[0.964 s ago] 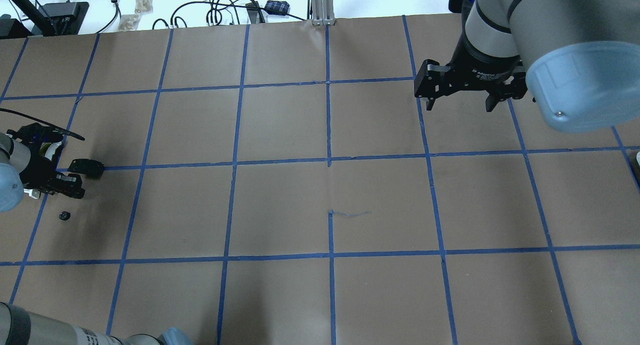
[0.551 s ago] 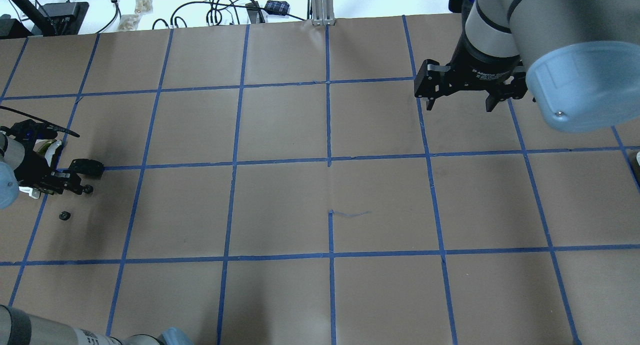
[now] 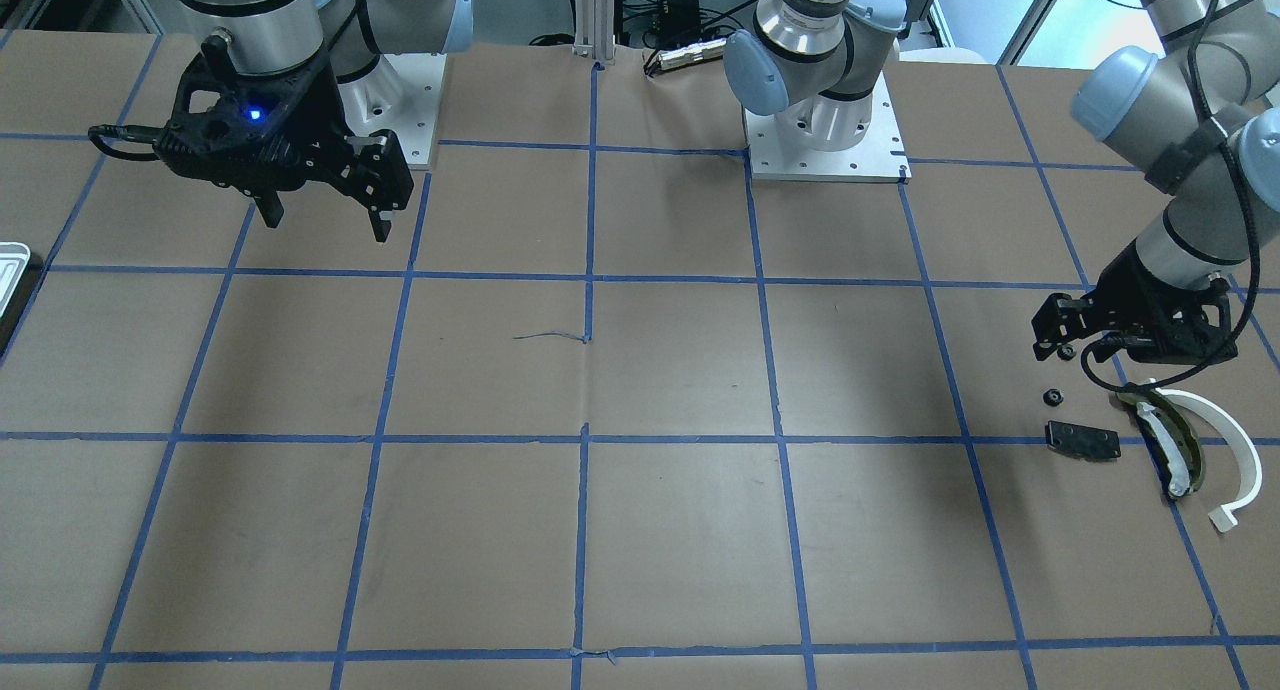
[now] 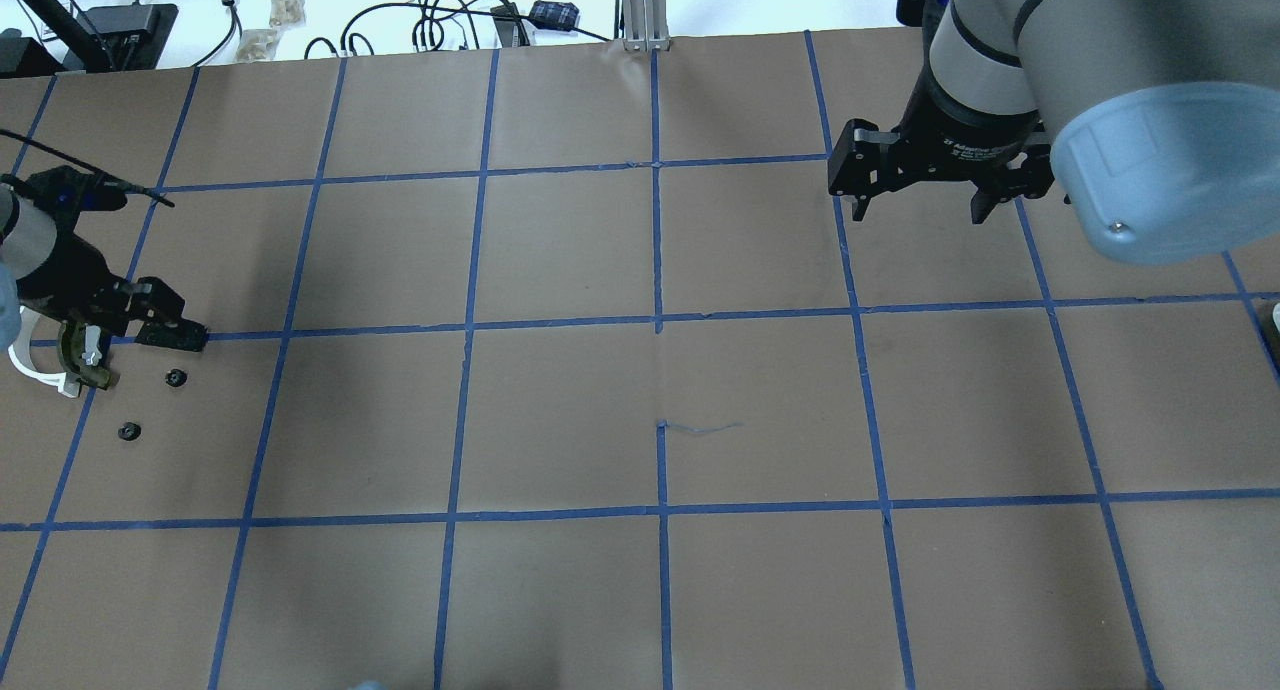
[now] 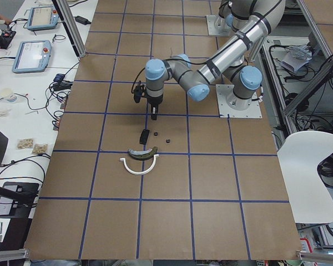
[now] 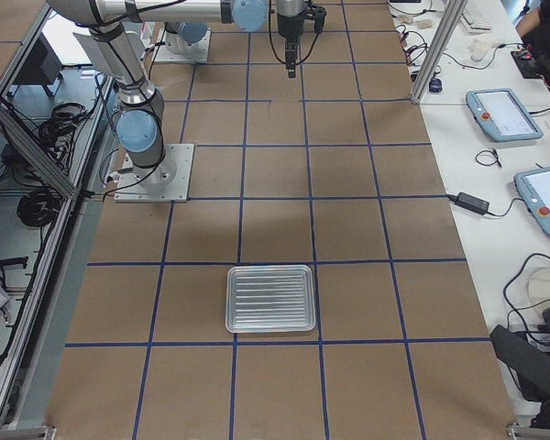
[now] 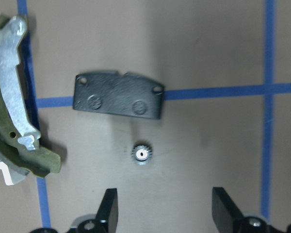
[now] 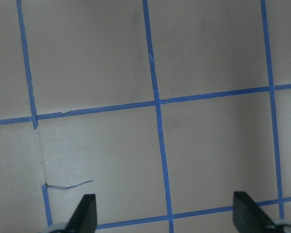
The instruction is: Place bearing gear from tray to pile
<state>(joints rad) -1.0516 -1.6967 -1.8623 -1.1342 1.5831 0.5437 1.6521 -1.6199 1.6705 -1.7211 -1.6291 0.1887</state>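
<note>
A small toothed bearing gear (image 7: pixel 141 154) lies on the paper just below the black plate (image 7: pixel 119 95) of the pile; it also shows in the overhead view (image 4: pixel 176 377). My left gripper (image 7: pixel 166 211) hangs open and empty above it, apart from it. The olive-and-white curved piece (image 7: pixel 14 116) and the white arc (image 3: pixel 1235 450) lie beside the plate. A second small gear (image 4: pixel 127 431) lies nearer the robot. The silver tray (image 6: pixel 270 298) stands at the far right end of the table and looks empty. My right gripper (image 4: pixel 920 208) is open and empty, high over the paper.
The table is covered with brown paper (image 4: pixel 660 410) marked in blue tape squares. Cables and boxes (image 4: pixel 450 15) lie beyond the far edge. The tray's rim shows at the left edge of the front-facing view (image 3: pixel 12 260).
My left gripper has lifted and drawn back from the spot beside the black plate. A gear now lies there on the paper, free of the fingers. The right arm has not moved.
</note>
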